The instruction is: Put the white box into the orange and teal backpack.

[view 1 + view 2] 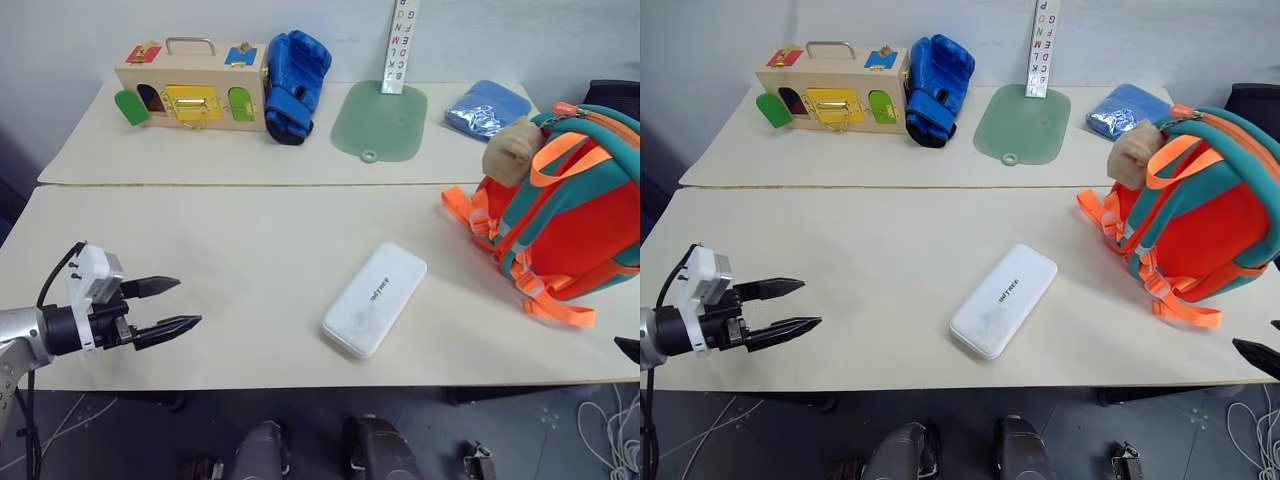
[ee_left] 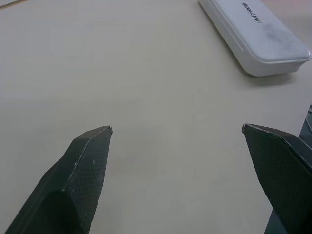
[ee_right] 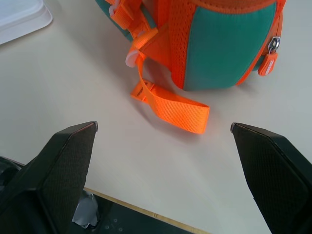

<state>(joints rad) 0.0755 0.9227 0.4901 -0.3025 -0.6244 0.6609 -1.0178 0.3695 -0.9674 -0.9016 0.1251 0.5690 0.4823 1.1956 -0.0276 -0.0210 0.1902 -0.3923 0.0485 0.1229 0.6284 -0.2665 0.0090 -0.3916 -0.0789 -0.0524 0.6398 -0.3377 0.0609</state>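
The white box [image 1: 375, 298] lies flat and slanted on the near table, a little right of centre. The orange and teal backpack [image 1: 570, 210] stands to its right with a tan plush toy [image 1: 510, 150] at its top and orange straps trailing on the table. My left gripper [image 1: 188, 302] hovers open and empty over the table's front left, pointing toward the box [image 2: 256, 34], well short of it. My right gripper [image 3: 164, 125] is open and empty near the front right edge, facing the backpack's [image 3: 224, 44] teal side and a loose strap [image 3: 170, 109].
On the far table stand a wooden box with coloured doors [image 1: 192, 92], a blue boxing glove [image 1: 295, 85], a green mat [image 1: 380, 120], a blue packet [image 1: 487, 108] and a lettered strip [image 1: 400, 45]. The near table's front edge [image 1: 300, 385] runs just below the box.
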